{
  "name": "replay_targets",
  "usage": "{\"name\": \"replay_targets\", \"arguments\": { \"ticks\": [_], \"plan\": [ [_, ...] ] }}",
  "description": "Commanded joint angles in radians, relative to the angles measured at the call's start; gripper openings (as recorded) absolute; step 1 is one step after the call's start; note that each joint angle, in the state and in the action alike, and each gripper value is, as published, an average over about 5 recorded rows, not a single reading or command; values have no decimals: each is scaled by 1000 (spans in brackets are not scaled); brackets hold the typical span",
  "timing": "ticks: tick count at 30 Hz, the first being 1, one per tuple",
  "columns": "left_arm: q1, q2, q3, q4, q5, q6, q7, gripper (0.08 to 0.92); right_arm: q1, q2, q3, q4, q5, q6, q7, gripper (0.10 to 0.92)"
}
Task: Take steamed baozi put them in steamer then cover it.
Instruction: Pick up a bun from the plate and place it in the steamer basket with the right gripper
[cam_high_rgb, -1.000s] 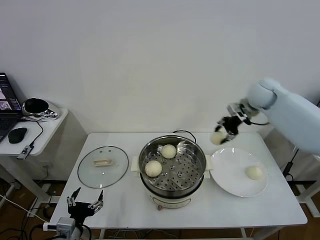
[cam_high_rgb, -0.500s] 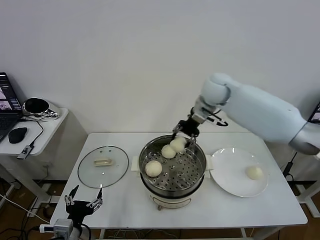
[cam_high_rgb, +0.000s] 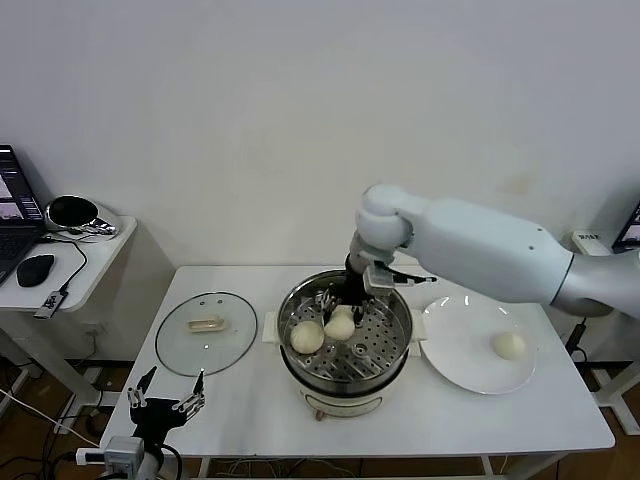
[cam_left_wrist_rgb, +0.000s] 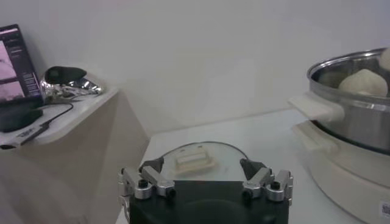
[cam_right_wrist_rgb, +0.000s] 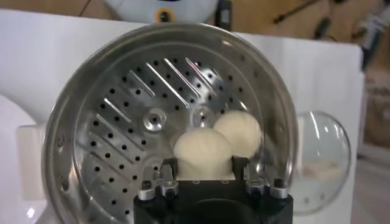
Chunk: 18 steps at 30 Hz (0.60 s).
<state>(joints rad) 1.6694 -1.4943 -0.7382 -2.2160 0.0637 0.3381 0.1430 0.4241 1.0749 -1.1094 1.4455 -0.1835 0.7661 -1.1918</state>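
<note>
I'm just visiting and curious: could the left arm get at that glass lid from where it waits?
Probably yes. The left gripper hangs open at the table's front corner, and the glass lid lies flat just beyond it with nothing between them, beside the steamer.

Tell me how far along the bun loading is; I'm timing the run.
Two baozi already lie in the steamer. The right gripper holds another baozi over the tray. One more waits on the plate, and the glass lid is still off.
</note>
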Motion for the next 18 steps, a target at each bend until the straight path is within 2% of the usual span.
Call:
{"name": "replay_targets", "arguments": {
  "ticks": [1,18],
  "plan": [
    [-2,-1,2,1,0,1,1,823,-4,10,-60,81,-46,60,35,560],
    [-4,-4,3,5,-2,1,1,823,-25,4,-93,103,-38,50,26,560]
  ]
}}
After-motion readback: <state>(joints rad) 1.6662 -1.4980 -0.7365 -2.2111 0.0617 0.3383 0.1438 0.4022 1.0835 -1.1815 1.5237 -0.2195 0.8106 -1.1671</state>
